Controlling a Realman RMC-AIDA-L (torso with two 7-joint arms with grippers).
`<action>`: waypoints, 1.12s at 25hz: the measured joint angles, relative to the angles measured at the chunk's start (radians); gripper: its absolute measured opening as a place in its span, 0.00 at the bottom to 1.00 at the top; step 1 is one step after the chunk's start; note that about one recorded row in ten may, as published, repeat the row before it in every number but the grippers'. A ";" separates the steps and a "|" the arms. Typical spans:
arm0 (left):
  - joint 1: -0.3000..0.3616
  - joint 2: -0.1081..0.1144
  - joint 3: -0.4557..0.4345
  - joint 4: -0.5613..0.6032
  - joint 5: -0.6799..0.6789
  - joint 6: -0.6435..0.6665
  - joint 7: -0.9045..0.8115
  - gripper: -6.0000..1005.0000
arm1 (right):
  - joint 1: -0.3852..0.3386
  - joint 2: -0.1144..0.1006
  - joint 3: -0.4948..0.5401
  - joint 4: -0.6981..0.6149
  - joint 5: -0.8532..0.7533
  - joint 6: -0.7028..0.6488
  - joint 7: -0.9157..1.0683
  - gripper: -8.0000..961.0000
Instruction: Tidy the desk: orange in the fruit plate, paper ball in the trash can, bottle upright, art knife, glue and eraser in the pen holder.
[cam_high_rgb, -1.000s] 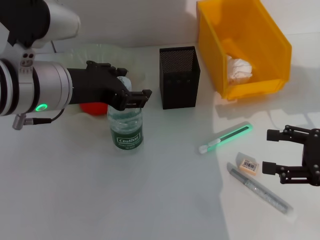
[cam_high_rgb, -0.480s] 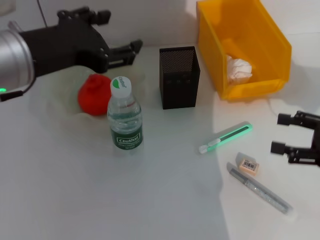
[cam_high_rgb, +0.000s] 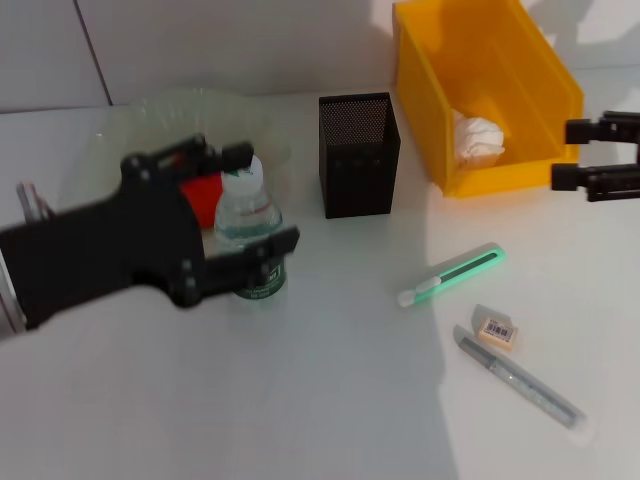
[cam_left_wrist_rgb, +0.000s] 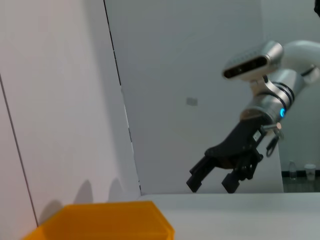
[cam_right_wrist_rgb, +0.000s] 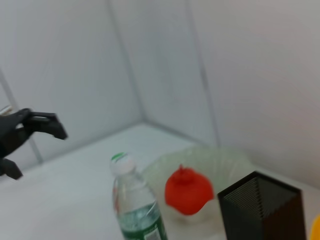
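Three of the desk's jobs look finished, three remain. At the left of the head view, the left gripper (cam_high_rgb: 245, 200) is raised in front of the fruit plate (cam_high_rgb: 130, 125), its fingers spread wide and holding nothing. Behind it the orange (cam_high_rgb: 203, 197) sits in that pale-green plate, which counts as done. Just right of the orange, the bottle (cam_high_rgb: 250, 235) stands upright with its white cap on top, also done, with the left gripper's fingers close around it in the frame but not closed on it. In the upper middle stands the black mesh pen holder (cam_high_rgb: 357, 155); whether it holds anything cannot be told. At the upper right, the paper ball (cam_high_rgb: 478, 138) lies inside the yellow trash can (cam_high_rgb: 500, 175). At the right edge, the right gripper (cam_high_rgb: 585, 155) hovers beside the can, fingers apart and empty. In the lower right the art knife (cam_high_rgb: 452, 275), the eraser (cam_high_rgb: 497, 330) and the glue (cam_high_rgb: 520, 383) lie on the desk, still to be put in the pen holder.
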 joint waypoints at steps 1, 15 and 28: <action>0.000 0.000 0.000 0.000 0.000 0.000 0.000 0.80 | 0.027 -0.001 -0.045 -0.044 -0.021 0.002 0.031 0.87; -0.075 0.002 0.012 -0.519 -0.155 0.040 0.282 0.79 | 0.331 0.055 -0.544 -0.353 -0.454 0.001 0.061 0.87; -0.099 -0.002 0.021 -0.637 -0.267 0.039 0.339 0.79 | 0.430 0.183 -0.622 -0.308 -0.670 -0.008 -0.122 0.87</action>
